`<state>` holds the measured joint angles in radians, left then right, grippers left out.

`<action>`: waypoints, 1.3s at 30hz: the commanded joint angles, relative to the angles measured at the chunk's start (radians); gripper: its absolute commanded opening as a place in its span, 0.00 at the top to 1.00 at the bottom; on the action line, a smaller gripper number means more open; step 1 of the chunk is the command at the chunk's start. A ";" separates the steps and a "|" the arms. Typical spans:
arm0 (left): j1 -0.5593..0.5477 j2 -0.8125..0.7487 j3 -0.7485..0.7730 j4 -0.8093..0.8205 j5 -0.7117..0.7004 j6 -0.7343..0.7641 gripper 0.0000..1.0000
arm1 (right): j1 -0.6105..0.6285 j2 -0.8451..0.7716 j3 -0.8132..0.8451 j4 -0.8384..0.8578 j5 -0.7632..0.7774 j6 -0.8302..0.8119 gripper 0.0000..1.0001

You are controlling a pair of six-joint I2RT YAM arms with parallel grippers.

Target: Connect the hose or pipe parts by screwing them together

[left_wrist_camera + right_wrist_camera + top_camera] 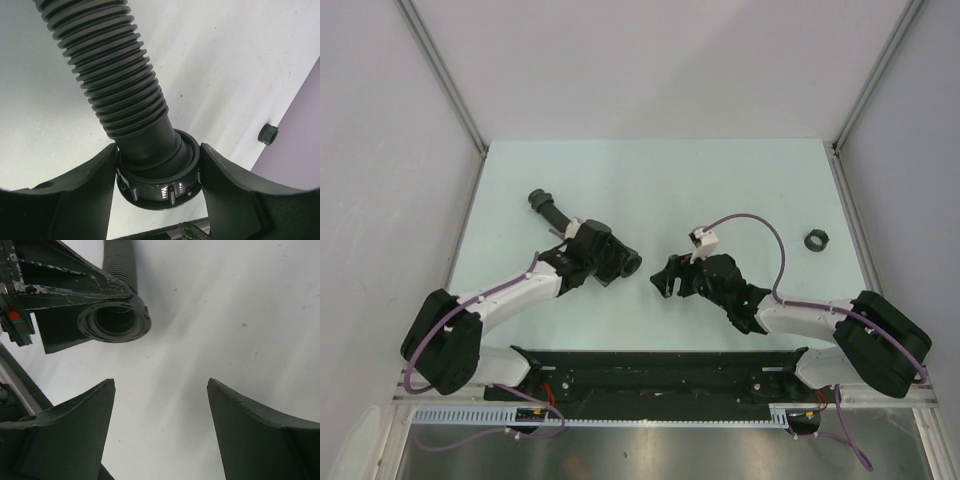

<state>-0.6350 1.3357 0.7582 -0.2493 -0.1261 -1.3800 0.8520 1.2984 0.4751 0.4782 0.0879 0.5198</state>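
The black corrugated hose (548, 208) is held up slanted over the table's left half, its collared end (160, 187) pointing towards the middle. My left gripper (618, 262) is shut on that collar, one finger (85, 195) against each side of it. In the right wrist view the hose's open mouth (116, 320) faces my right gripper (161, 385), which stands open with nothing between its fingers, a short way off. In the top view the right gripper (666, 277) is just right of the hose end. The small black ring nut (815, 239) lies alone at the far right, also seen from the left wrist as the ring nut (268, 134).
The pale green table (720, 190) is walled by grey panels on the left, back and right. The ring nut lies close to the right wall. A black rail (660, 370) with the arm bases runs along the near edge.
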 commanded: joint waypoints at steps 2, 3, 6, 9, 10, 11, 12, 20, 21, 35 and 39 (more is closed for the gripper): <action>-0.009 -0.052 -0.008 0.018 0.016 -0.017 0.43 | 0.005 0.071 0.002 0.232 -0.040 0.034 0.23; -0.009 -0.064 -0.010 0.018 0.017 -0.014 0.43 | 0.005 0.100 0.000 0.275 -0.040 0.034 0.24; -0.011 -0.072 -0.010 0.016 0.043 -0.011 0.43 | 0.004 0.140 0.002 0.367 -0.048 0.036 0.27; -0.009 -0.078 -0.013 0.019 0.072 -0.014 0.43 | -0.005 0.189 0.020 0.419 -0.050 0.052 0.28; -0.009 -0.079 -0.014 0.019 0.074 -0.013 0.43 | -0.011 0.220 0.025 0.433 -0.057 0.051 0.28; -0.009 -0.089 -0.014 0.019 0.077 -0.011 0.43 | -0.014 0.237 0.028 0.447 -0.060 0.051 0.28; -0.009 -0.092 -0.014 0.019 0.075 -0.008 0.43 | -0.016 0.254 0.030 0.492 -0.063 0.049 0.28; -0.009 -0.116 -0.011 0.021 0.088 0.013 0.43 | -0.042 0.395 0.085 0.644 -0.175 0.098 0.35; -0.011 -0.116 -0.014 0.021 0.091 0.016 0.43 | -0.044 0.406 0.089 0.660 -0.198 0.106 0.36; -0.009 -0.153 0.065 0.056 0.048 0.522 0.03 | -0.155 0.432 0.120 0.709 -0.420 0.243 1.00; -0.031 -0.246 0.084 0.111 0.124 1.184 0.01 | -0.238 0.398 0.120 0.660 -0.493 0.258 1.00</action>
<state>-0.6384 1.2068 0.7826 -0.2146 -0.0624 -0.9264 0.6842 1.7618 0.5674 1.1168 -0.3111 0.7345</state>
